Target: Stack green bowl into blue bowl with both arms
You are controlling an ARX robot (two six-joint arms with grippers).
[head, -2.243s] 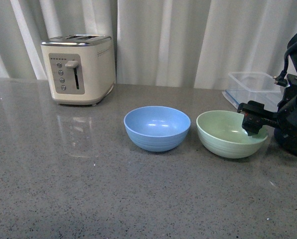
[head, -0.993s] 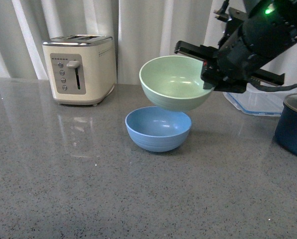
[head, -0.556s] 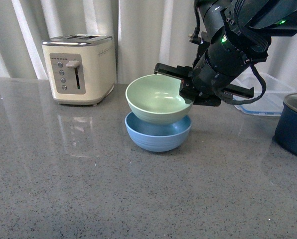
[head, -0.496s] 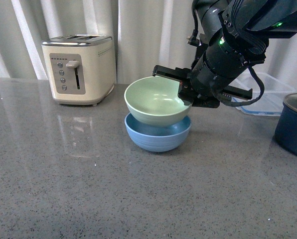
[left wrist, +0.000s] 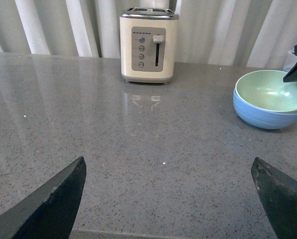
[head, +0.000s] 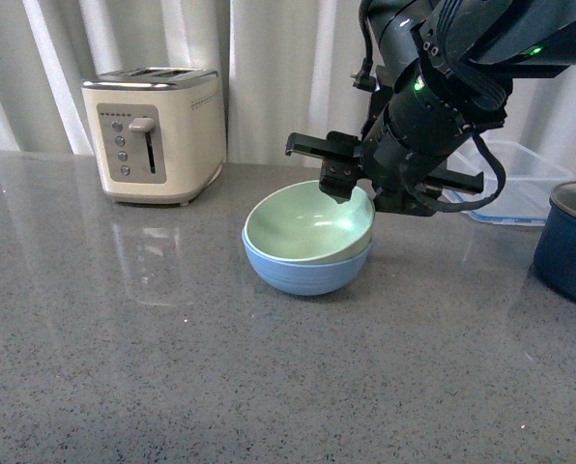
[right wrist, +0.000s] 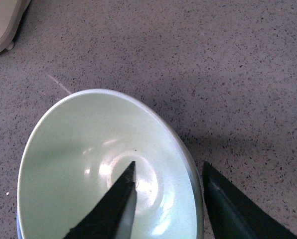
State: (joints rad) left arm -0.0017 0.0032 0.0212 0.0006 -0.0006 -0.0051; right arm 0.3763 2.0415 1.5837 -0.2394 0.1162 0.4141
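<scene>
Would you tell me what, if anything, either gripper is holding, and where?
Nothing: the right gripper straddles the rim of the green bowl with jaws open; the left gripper is empty.

Mint-green bowl (head: 305,228); sky-blue bowl (head: 298,276); cream toaster (head: 177,135)

A smooth, matt finish is shown by the green bowl (head: 307,227) and the blue bowl (head: 302,274), with a soft sheen inside the green one. The grey speckled, stone-like countertop (head: 172,367) is polished, and the toaster (head: 153,135) is mirrored in it; the toaster's cream body is glossy, its top brushed metal. The curtains (head: 298,68) are made of cloth, the storage container (head: 520,193) of clear plastic.
</scene>
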